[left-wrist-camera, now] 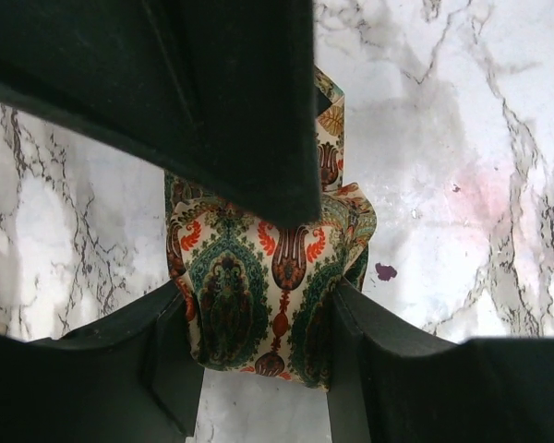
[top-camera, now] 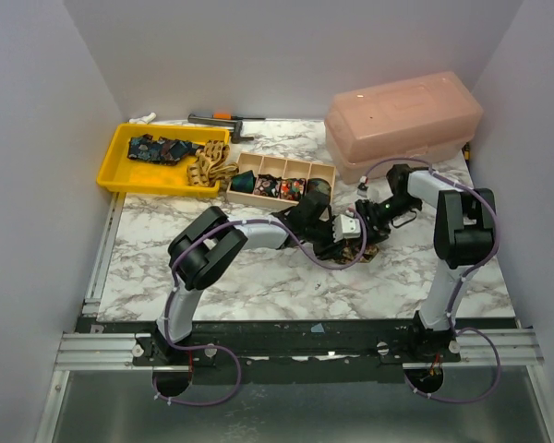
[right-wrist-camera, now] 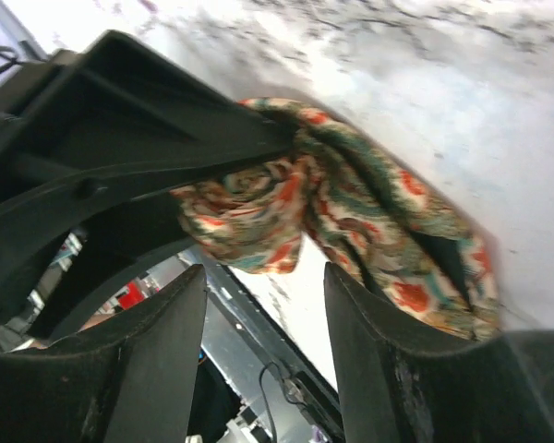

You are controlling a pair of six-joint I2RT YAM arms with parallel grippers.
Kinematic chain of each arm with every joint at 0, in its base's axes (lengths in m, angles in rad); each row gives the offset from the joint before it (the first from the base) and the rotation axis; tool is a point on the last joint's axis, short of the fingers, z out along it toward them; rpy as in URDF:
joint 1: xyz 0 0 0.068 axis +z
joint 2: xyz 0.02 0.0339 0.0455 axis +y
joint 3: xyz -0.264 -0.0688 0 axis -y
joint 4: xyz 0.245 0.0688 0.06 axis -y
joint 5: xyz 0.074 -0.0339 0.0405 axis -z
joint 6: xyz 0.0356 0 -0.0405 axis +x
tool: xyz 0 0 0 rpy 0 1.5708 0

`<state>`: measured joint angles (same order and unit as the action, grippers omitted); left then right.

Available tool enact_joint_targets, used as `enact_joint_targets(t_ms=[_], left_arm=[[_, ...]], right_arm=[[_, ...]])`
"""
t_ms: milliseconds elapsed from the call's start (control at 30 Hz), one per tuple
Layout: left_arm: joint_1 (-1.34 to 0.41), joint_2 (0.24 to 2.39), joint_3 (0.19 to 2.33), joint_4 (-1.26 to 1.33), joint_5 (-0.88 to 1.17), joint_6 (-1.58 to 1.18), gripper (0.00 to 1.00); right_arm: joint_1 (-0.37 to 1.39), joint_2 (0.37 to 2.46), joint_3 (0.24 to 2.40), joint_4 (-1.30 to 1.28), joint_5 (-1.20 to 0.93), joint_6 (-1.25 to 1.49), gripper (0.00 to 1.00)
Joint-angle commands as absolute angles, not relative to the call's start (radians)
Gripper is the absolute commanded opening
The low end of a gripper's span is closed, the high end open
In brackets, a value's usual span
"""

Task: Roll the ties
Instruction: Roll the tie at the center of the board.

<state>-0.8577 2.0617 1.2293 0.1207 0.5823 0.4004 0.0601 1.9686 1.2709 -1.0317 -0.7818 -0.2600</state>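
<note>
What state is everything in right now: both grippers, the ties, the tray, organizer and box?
paisley tie: loosely bunched on the table, not a finished coil.
left gripper: jaws either side of the paisley tie; grip unclear.
right gripper: open, holding nothing.
unrolled ties: heaped in the yellow tray.
rolled ties: sitting in the wooden organizer.
pink box: lid shut.

The top camera looks down from behind the near edge over the whole table (top-camera: 258, 281); both wrist cameras view one paisley tie (left-wrist-camera: 249, 277) close up, right of centre.
</note>
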Motion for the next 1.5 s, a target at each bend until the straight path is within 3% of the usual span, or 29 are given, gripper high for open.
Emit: enact_joint_targets(t_ms=[0, 133, 200, 300, 367, 533, 667, 967, 1267, 1300, 1367, 1433, 1467], left_arm=[[-0.869, 2.123, 1.226, -0.177, 0.439, 0.318, 0.11], [-0.877, 2.132, 1.246, -0.187, 0.437, 0.307, 0.14], [-0.877, 2.131, 1.245, -0.181, 0.439, 0.316, 0.15], [-0.877, 2.127, 1.243, -0.174, 0.458, 0.336, 0.20], [-0.871, 2.122, 1.241, -0.160, 0.487, 0.341, 0.31], [-0.854, 2.095, 1.232, -0.035, 0.542, 0.338, 0.58], [-0.850, 2.090, 1.245, 0.112, 0.594, 0.333, 0.63], [-0.861, 2.171, 1.307, 0.333, 0.766, 0.302, 0.59], [-0.864, 2.183, 1.221, 0.312, 0.704, 0.377, 0.58], [-0.864, 2.180, 1.223, 0.286, 0.670, 0.374, 0.54], [-0.864, 2.170, 1.241, 0.197, 0.579, 0.355, 0.30], [-0.858, 2.132, 1.205, 0.146, 0.495, 0.340, 0.17], [-0.855, 2.111, 1.172, 0.123, 0.471, 0.338, 0.16]], right_arm=[[0.073, 1.952, 1.265, -1.045, -0.953, -0.277, 0.58], [0.094, 1.991, 1.272, -1.015, -0.954, -0.254, 0.60], [0.095, 2.004, 1.279, -0.979, -0.912, -0.220, 0.51], [0.095, 2.022, 1.285, -0.944, -0.837, -0.196, 0.24], [0.095, 2.033, 1.281, -0.935, -0.772, -0.189, 0.02], [0.088, 2.051, 1.260, -0.900, -0.600, -0.186, 0.00], [0.087, 2.070, 1.267, -0.886, -0.552, -0.181, 0.00], [0.087, 2.146, 1.321, -0.862, -0.506, -0.162, 0.00], [0.089, 2.174, 1.282, -0.810, -0.444, -0.187, 0.00], [0.092, 2.174, 1.277, -0.804, -0.445, -0.191, 0.00], [0.094, 2.174, 1.284, -0.827, -0.503, -0.206, 0.00], [0.094, 2.145, 1.309, -0.873, -0.580, -0.212, 0.01], [0.094, 2.118, 1.316, -0.893, -0.618, -0.213, 0.10]])
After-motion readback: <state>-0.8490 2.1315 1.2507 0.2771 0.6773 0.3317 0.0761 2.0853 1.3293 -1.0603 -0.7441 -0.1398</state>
